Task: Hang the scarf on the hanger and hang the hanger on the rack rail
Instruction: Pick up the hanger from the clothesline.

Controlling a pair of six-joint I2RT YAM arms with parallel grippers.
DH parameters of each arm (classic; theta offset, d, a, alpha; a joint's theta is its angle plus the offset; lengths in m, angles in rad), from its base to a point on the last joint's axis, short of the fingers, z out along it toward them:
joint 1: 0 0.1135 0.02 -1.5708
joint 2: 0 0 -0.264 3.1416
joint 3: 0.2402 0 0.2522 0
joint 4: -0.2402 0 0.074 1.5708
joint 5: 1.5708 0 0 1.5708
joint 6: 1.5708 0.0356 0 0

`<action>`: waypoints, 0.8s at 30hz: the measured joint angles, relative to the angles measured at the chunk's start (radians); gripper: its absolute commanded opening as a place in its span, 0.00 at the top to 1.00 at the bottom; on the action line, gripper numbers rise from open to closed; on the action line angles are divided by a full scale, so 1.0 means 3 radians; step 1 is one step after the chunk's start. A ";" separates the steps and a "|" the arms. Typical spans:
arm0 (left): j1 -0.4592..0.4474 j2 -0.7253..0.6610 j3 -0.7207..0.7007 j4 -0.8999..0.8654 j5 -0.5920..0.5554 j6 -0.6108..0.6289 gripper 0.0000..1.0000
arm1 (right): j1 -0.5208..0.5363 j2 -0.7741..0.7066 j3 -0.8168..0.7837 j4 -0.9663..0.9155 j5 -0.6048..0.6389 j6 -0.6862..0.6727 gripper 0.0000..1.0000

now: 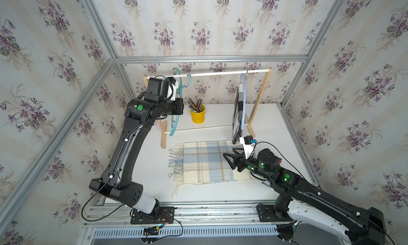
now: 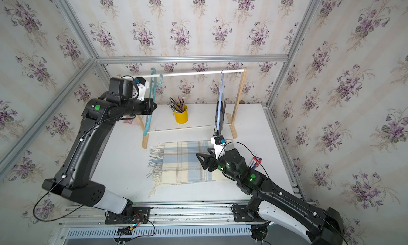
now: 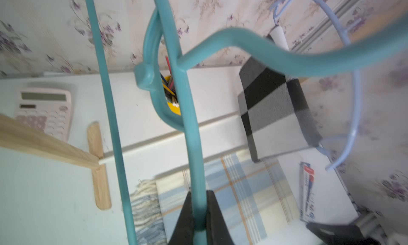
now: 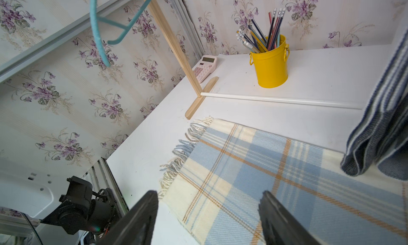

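While the scarf (image 1: pixel 207 162) lies flat on the table (image 1: pixel 220 195), left gripper (image 3: pixel 199 202) squeezes the teal hanger (image 3: pixel 191 144) | right gripper (image 4: pixel 208 195) is open | hanging not done yet

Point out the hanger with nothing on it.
The teal hanger, clamped in the left gripper, is bare; the light-blue hanger carries a dark checked scarf.

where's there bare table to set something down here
Bare table lies between the fringe of the plaid scarf and the left arm, and in a strip along the scarf's near edge. Another patch sits between the yellow pencil bucket and the hanging checked scarf. Crowded: the plaid scarf's right end, under the open right gripper.
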 measured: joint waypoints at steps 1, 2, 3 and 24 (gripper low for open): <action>-0.0008 -0.0156 -0.0186 0.0038 0.0078 -0.0019 1.00 | 0.0000 0.0018 -0.0004 0.0018 -0.0011 0.0029 0.23; -0.0008 -0.0290 -0.0329 0.0057 0.0149 -0.0064 1.00 | -0.0001 0.0037 -0.0005 0.0038 -0.0020 0.0078 0.23; -0.0006 -0.0390 -0.0429 0.0081 0.0206 -0.0088 1.00 | -0.0003 0.0060 -0.0006 0.0065 -0.0027 0.0081 0.23; -0.0011 -0.1564 -0.3193 0.2372 0.2263 -0.1227 1.00 | -0.0720 0.0455 -0.0446 0.1809 -0.1146 0.1662 0.23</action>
